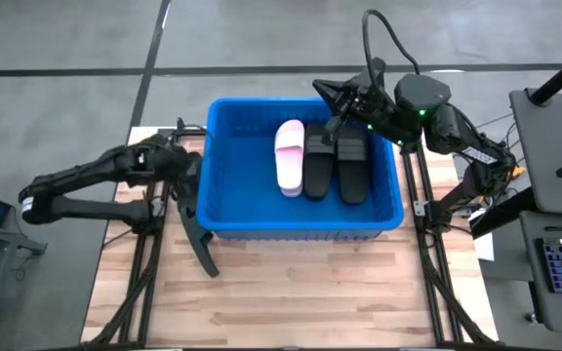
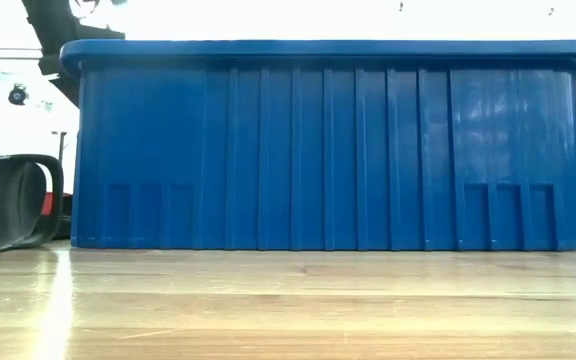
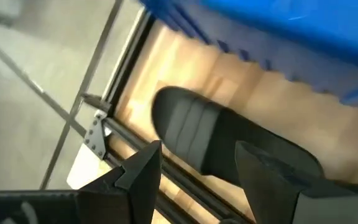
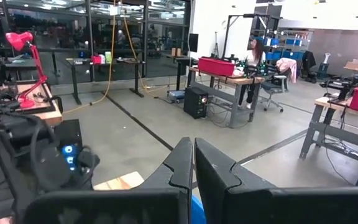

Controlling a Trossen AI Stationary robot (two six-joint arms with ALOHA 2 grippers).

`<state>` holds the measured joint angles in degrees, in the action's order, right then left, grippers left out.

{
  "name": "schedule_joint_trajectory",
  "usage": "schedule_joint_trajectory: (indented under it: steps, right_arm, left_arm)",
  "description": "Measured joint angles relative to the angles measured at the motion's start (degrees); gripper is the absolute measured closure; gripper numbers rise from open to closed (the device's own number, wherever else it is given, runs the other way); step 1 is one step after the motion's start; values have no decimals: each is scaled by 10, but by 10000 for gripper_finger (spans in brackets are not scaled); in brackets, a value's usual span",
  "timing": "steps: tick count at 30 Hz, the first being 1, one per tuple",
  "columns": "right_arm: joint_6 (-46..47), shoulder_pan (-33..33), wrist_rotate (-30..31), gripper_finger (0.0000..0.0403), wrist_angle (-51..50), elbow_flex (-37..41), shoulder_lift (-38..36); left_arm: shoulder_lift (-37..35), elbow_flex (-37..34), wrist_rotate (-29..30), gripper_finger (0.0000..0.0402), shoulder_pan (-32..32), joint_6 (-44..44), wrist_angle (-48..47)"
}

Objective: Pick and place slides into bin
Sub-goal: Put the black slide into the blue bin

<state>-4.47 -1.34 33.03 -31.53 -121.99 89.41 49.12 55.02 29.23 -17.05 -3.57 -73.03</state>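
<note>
High view is showing the large rectangular bright blue plastic bin [image 1: 227, 216] sitting across the middle of the pale wooden slatted table [image 1: 291, 292], with three rubber slides lying side by side on its floor: one light pink slide [image 1: 290, 156] and two black slides [image 1: 338, 168] just beside it, toes pointing the same way. They are lying flat and parallel, which looks like the result of being lowered in one at a time rather than tossed.

One more black rubber slide [image 1: 196, 229] is lying outside the bin, on the table at the bin's left front corner, partly over the black frame rail. The left gripper [image 1: 176, 175] is hovering right above it, near the bin's left wall. In the left wrist view its two dark fingers [image 3: 138, 171] are standing spread, with the black slide's [image 3: 210, 140] strap and sole lying between and just beyond them; I cannot tell whether they are touching it. That spread probably suits straddling the strap before pinching.

The right gripper [image 1: 328, 95] is waiting above the bin's far right rim, its fingers [image 4: 182, 163] pressed together and carrying nothing, seemingly parked clear.

Low view is showing the bin's ribbed outer wall [image 2: 328, 150] and the loose slide's strap [image 2: 13, 205] at its side.
</note>
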Motion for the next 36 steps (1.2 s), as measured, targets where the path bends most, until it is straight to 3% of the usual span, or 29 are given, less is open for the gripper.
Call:
schedule_joint_trajectory:
  steps: [7, 14, 16, 19, 26, 30, 36]
  right_arm:
    - [-5, 0, 0, 394, 1, 1, 0]
    - [-5, 0, 0, 394, 0, 1, 0]
    - [-5, 0, 0, 394, 0, 1, 0]
    - [-6, 0, 0, 394, 0, 1, 0]
    - [-7, 0, 0, 394, -12, 1, -1]
    - [-7, 0, 0, 394, -12, 1, -1]
    - [-21, -1, 0, 394, -12, 1, -1]
  left_arm:
    - [-42, -18, -62, 212, -90, 96, 56]
    - [34, -30, -67, 212, -205, 168, 56]
    - [55, -32, -100, 212, -231, 207, 62]
    - [74, -32, -139, 212, -262, 258, 78]
    - [95, -52, -146, 212, -313, 356, 110]
    - [110, -58, -197, 212, -321, 356, 92]
    - [152, -57, -166, 212, -321, 315, 70]
